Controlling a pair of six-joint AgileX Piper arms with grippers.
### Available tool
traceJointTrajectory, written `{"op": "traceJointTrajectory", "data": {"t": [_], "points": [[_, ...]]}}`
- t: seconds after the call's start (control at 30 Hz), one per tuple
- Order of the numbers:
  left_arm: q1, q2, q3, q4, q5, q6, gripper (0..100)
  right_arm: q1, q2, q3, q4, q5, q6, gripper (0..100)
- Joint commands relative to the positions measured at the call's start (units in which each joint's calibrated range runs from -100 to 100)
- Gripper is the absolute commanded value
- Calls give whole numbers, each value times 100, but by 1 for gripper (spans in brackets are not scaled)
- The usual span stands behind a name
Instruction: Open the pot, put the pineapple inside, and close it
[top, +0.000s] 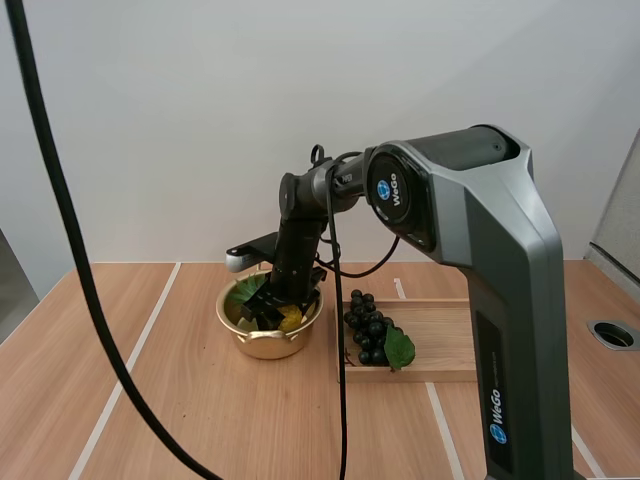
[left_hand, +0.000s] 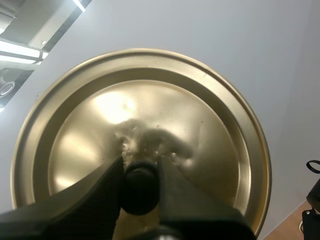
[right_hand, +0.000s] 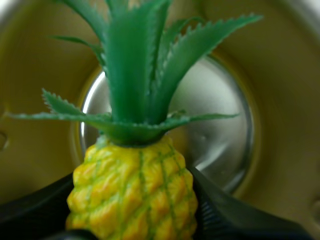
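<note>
"Reaching into the open pot, which stands on the table beside a wooden tray of grapes, what does the right gripper carry?"
"The pineapple. Its yellow body sits between the fingers, which clamp it from both sides."
"Its long axis?"
"It runs across the gripper, with the green crown pointing at the pot's left side."
"And the lid?"
"Off the pot. The left gripper pinches its black knob."
</note>
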Motion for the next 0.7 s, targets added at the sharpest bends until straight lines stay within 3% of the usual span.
{"op": "traceJointTrajectory", "data": {"t": [0.0,0.37,0.4,0.47,0.53,0.57,0.67], "points": [[-23,-32,-62,0,-74,-39,0,3,-46,38,-75,-24,-49,0],[-23,-32,-62,0,105,-39,0,3,-46,38,-130,-57,-40,0],[-23,-32,-62,0,105,-39,0,3,-46,38,-153,-57,-30,4],[-23,-32,-62,0,115,-39,0,3,-46,38,-182,-57,-30,35],[-23,-32,-62,0,133,-39,0,3,-46,38,-193,-57,-30,88],[-23,-32,-62,0,153,-39,0,3,-46,38,-168,-57,-30,100],[-23,-32,-62,0,171,-39,0,3,-46,38,-6,-33,-51,100]]}}
